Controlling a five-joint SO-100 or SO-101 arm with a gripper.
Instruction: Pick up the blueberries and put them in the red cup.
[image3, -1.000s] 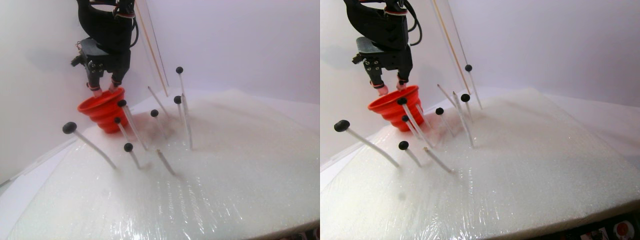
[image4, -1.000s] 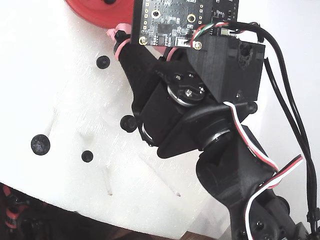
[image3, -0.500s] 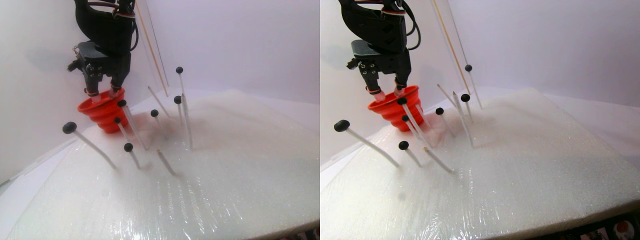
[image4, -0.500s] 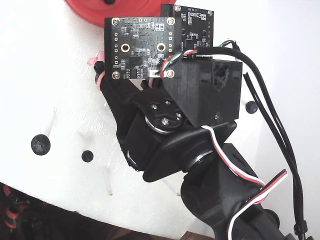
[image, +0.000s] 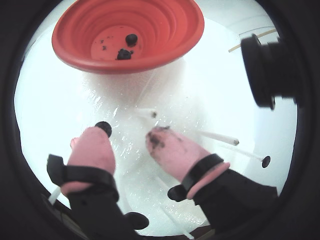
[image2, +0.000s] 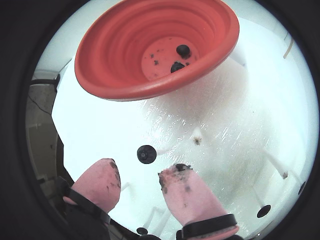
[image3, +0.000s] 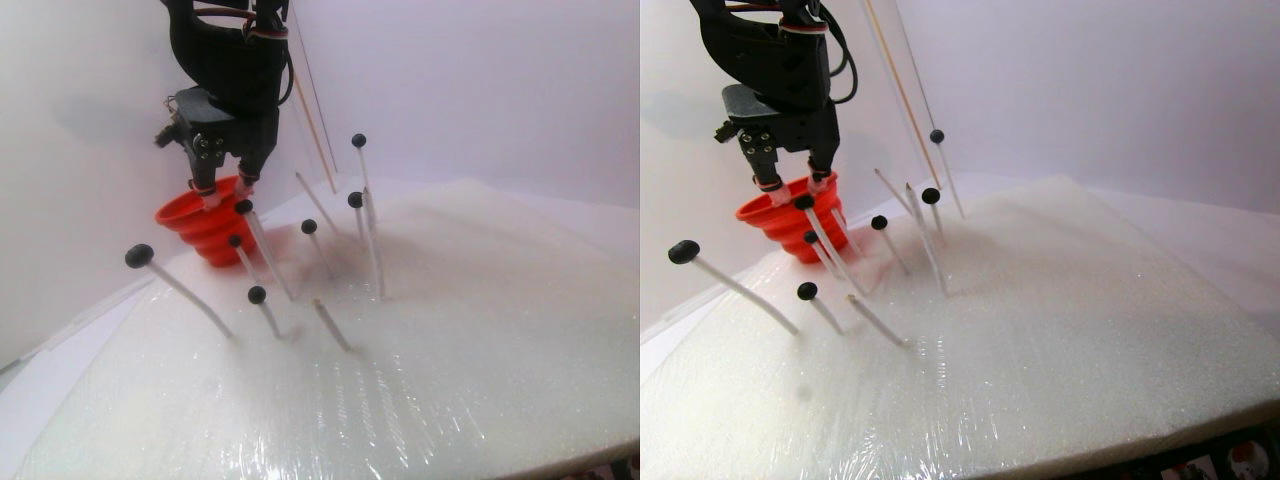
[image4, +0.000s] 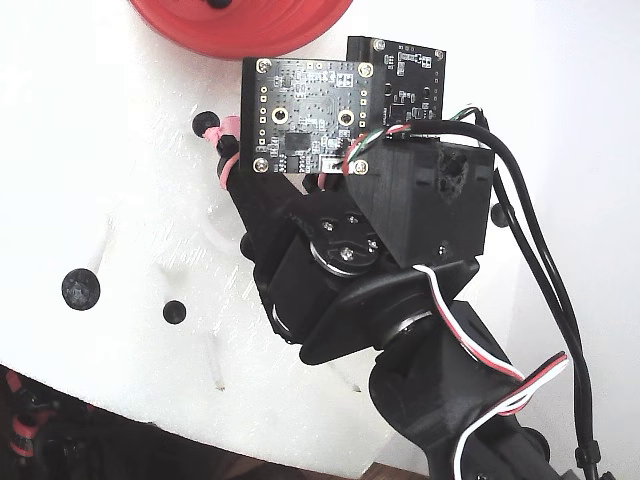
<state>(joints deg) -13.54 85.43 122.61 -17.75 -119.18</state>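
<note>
Blueberries (image: 124, 53) lie in the red cup (image: 170, 45) at the foam pad's (image3: 480, 330) far left corner.
Gripper (image: 127, 141) hangs empty, fingers apart, just before the cup; another berry (image2: 146, 154) on its stick sits beneath it.

In the stereo pair view, a black arm (image3: 235, 60) hangs at upper left with its gripper (image3: 227, 193) pointing down, pink fingertips (image3: 211, 200) parted at the near rim of the red cup (image3: 195, 225). The cup stands on a white foam sheet (image3: 450, 340) wrapped in clear film. Blueberries (image3: 139, 255) sit on top of thin white sticks (image3: 190, 298) pushed into the foam in front of and to the right of the cup; some sticks lean and three are bare. A pale wall (image3: 480, 90) is behind.
</note>
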